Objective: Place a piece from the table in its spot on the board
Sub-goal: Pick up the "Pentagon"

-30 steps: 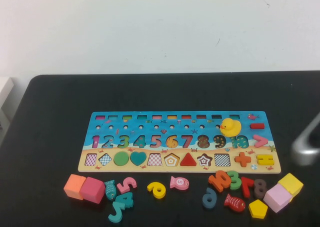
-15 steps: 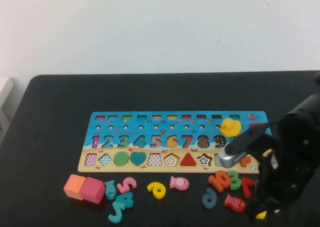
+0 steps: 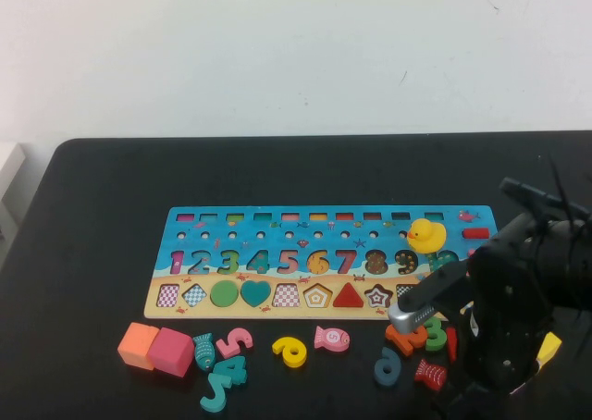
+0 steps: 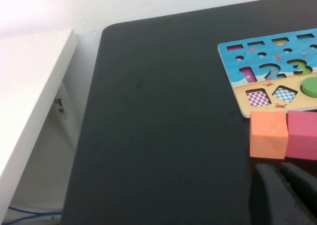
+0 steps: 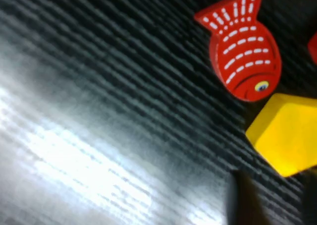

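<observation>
Right pincer (image 5: 272, 205) lowered over flat yellow pentagon (image 5: 287, 133) | spread unclear | left pincer (image 4: 285, 195) parked, unclear

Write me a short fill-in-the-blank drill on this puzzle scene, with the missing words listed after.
1. The yellow piece lies on the table beside a ____ fish.
2. On the board, the pentagon recess sits directly left of the red ____.
3. The right tool hovers low near the ____ piece.
4. Near the left tool, an orange block touches a ____ block.

Missing words: red; triangle; yellow; pink
</observation>
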